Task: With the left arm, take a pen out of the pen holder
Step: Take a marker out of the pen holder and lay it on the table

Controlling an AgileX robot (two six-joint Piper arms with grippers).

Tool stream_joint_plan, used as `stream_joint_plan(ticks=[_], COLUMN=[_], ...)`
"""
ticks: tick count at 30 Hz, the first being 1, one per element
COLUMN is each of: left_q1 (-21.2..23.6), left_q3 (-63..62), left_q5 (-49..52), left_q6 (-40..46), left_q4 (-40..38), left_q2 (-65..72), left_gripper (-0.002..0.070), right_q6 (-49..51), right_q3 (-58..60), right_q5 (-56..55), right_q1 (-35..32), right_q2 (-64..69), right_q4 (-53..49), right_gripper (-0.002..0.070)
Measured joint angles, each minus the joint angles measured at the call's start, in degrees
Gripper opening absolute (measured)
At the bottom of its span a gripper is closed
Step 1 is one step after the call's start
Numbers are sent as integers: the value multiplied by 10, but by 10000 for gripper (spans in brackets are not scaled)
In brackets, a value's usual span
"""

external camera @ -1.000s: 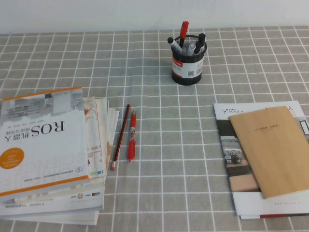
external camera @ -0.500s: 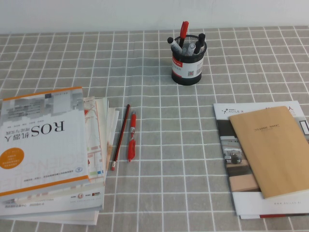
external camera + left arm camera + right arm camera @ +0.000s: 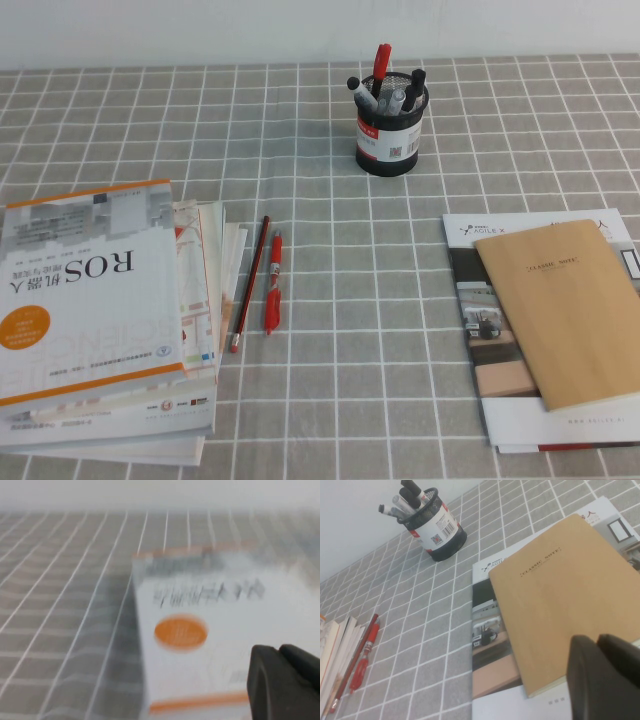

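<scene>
Pen holder point(image 3: 391, 140) far beyond end effectors point(image 3: 279, 655) point(image 3: 598, 645)

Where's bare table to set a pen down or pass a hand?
Bare: tablecloth between red pen and brochure, this side of the pen holder. Crowded: book stack left, notebook right. Left hand above the book stack, right hand above the notebook.

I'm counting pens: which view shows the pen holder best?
High view: the whole pen holder with all its pens. Right wrist view, right claw by the notebook, crops some. Left wrist view, left claw by the book stack, misses it.
</scene>
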Motion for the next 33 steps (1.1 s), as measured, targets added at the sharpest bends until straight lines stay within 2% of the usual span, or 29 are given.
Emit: stream_joint_plan(ticks=[2,9,14,22,28,33], left_q1=[0,0,0,0,0,0], left_q3=[0,0,0,0,-85,-219], left_q5=[-44,-182,-225,-264,-152,-119], left_q6=[-14,-114,-117,-141,-138,-126], left_q4=[-51,-308,-366,-374,-232,-140], left_q2=[0,0,0,0,20,144], left_gripper=[-3,-3,-3,-3,-3,-3], right_q6=[0,0,0,0,0,0], right_q3=[0,0,0,0,0,0], right_q5=[0,0,0,0,0,0], right_q1=[0,0,0,0,0,0], right_q2=[0,0,0,0,0,0], right_q4=[0,0,0,0,0,0], right_gripper=[-13,-13,-13,-13,-13,-13])
